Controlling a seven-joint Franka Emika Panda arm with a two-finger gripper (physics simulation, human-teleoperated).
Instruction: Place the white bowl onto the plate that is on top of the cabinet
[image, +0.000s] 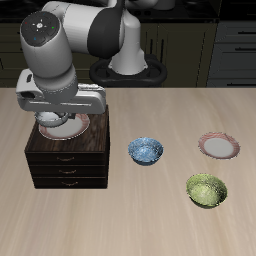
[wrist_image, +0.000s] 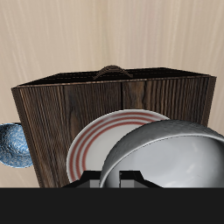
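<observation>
From the exterior view I see my gripper (image: 62, 118) at the left of the frame, hanging directly over the cabinet (image: 68, 160). The white bowl (image: 60, 127) sits right under the fingers, just above the plate (image: 80, 124) resting on the cabinet top. In the wrist view the white bowl (wrist_image: 171, 157) fills the space against the fingers and overlaps the plate (wrist_image: 92, 149); I read the gripper as clamped on the bowl's rim. I cannot tell whether the bowl touches the plate. The blue patterned bowl (image: 147, 150), yellow-green bowl (image: 206, 190) and pinker plate (image: 219, 145) lie on the table (image: 140, 220) to the frame's right.
</observation>
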